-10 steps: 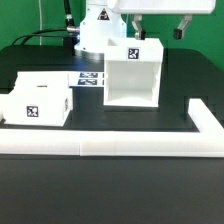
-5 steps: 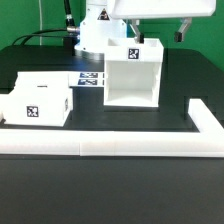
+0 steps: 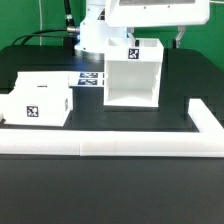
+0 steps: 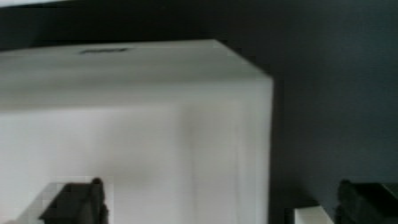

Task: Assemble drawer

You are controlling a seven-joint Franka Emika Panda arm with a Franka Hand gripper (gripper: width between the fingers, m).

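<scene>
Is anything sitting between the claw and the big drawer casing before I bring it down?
Nothing visible. The open claw hangs above the casing, and the wrist view shows only bare casing ahead of it. The small tray lies apart, toward the exterior view's left.

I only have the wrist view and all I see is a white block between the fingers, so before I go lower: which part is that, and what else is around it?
Observer: That is the drawer casing, the large hollow cube. Its open side faces the exterior camera.
Operator: Any other parts nearby?
Observer: A small tray with a square tag sits to the exterior view's left of the casing, well apart from it.
Operator: Anything between them?
Observer: The marker board lies flat in the gap, further back. A white rail runs along the front of the table.
</scene>
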